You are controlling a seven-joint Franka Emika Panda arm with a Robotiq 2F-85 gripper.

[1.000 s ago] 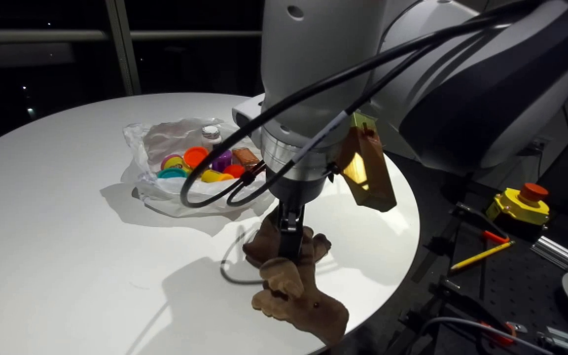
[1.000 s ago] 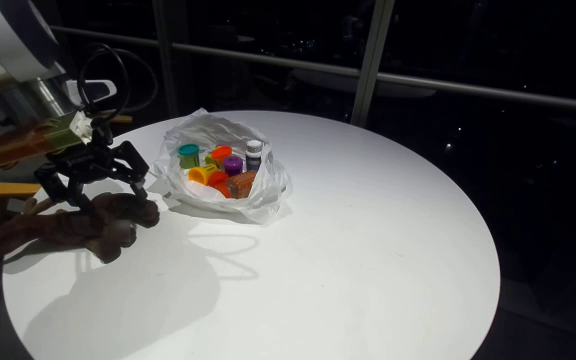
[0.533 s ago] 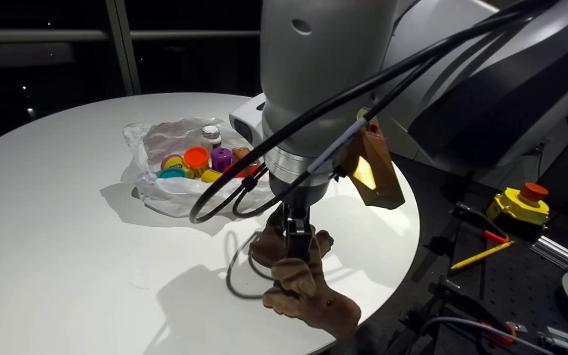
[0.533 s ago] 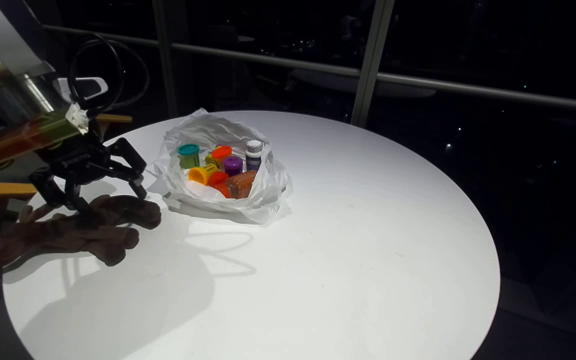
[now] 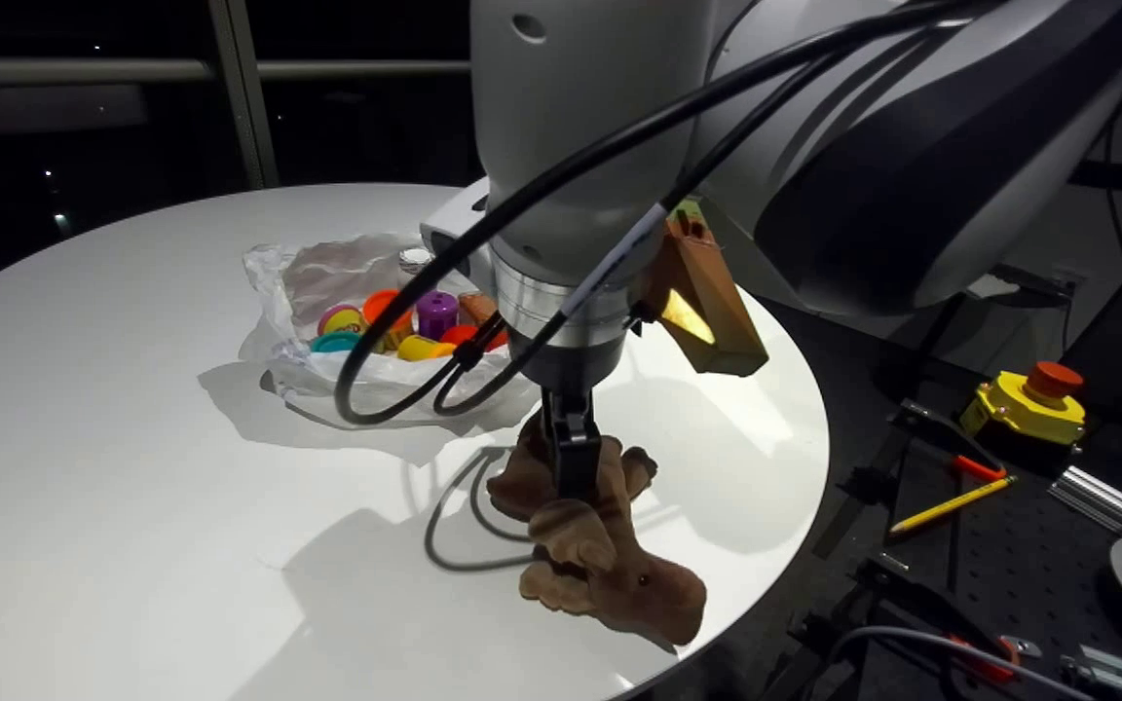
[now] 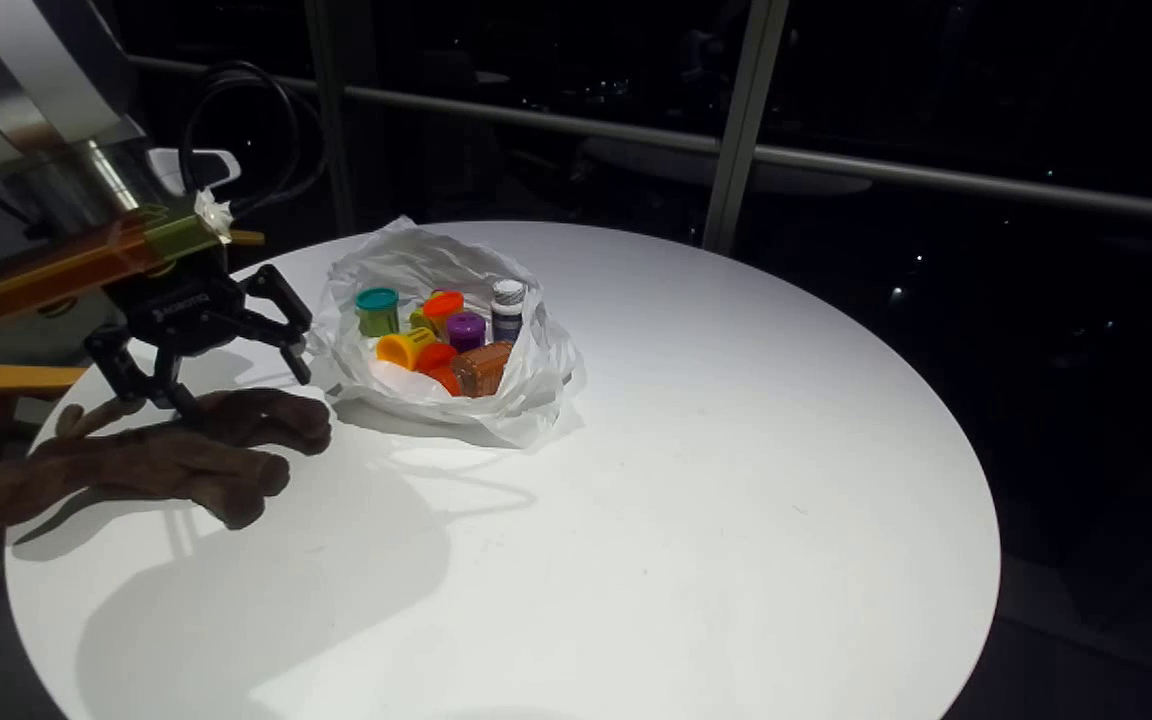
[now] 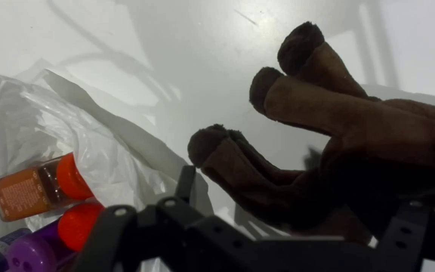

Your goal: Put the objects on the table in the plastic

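Observation:
A brown plush moose [image 6: 136,465] lies on its side on the white round table [image 6: 736,520], its head near the table's edge [image 5: 639,594]. My gripper [image 6: 247,394] is open above and around the toy's body; from the side [image 5: 576,487] it hides part of the back. In the wrist view one finger of the gripper [image 7: 296,196] is beside a dark foot of the moose [image 7: 315,109]; the other finger is dark. A white plastic bag [image 6: 366,260] stands open beside the toy, also in view here [image 5: 279,282] and in the wrist view [image 7: 89,124].
The bag holds a teal-lidded tub [image 6: 377,312], a yellow tub [image 6: 406,348], a purple container [image 6: 466,330], a white-capped bottle [image 6: 507,310] and a brown shaker [image 6: 482,369]. A yellow-and-red stop button [image 5: 1028,404] and a pencil [image 5: 951,506] lie off the table. Cables loop beside the arm.
The gripper is slightly higher and a little nearer the bag than half a second ago. Its fingers are as wide apart as a second ago. The moose has shifted slightly. The bag is unchanged.

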